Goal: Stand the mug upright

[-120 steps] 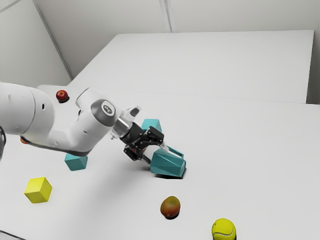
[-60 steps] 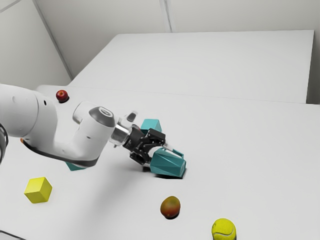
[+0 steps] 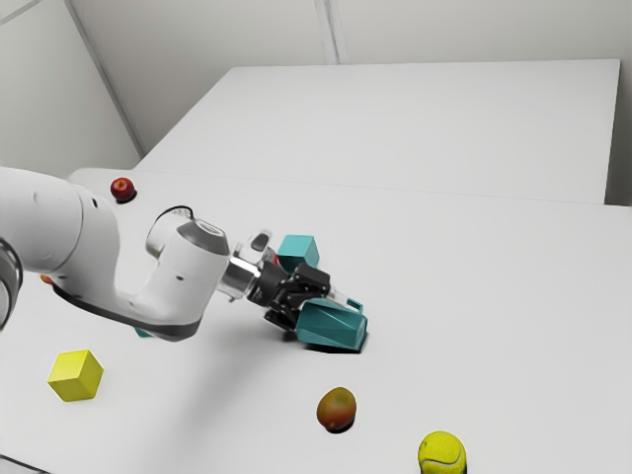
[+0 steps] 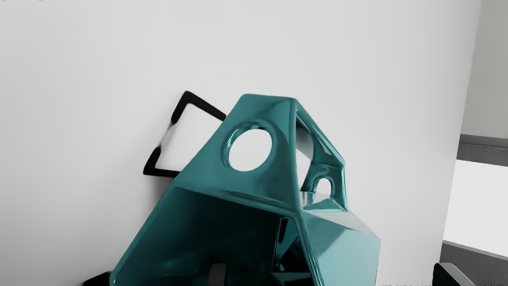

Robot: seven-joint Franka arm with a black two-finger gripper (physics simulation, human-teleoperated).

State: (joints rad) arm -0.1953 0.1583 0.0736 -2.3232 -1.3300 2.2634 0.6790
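Note:
In the exterior view my gripper point(image 3: 314, 301) is at the open end of the teal mug point(image 3: 333, 326), which lies on its side on the table with its base toward the exterior view's right. The wrist view looks onto the dark mouth and angular, pierced handle of the mug point(image 4: 262, 182). There, my gripper point(image 4: 332, 274) stands open: one fingertip point(image 4: 217, 275) shows in front of the mouth opening, the other point(image 4: 448, 275) out past the mug's side, with a gap. How deep the first finger reaches cannot be told.
A teal cube point(image 3: 298, 251) stands behind the hand, and another point(image 3: 145, 333) is mostly hidden by the arm. On the table point(image 3: 494, 296) are a yellow cube point(image 3: 76, 375), a mango-like fruit point(image 3: 337, 408), a tennis ball point(image 3: 441, 453) and a red apple point(image 3: 122, 189).
My hand has shifted slightly toward the exterior view's right, closer over the mug's open end, and its wrist has tilted. The mug has kept its place.

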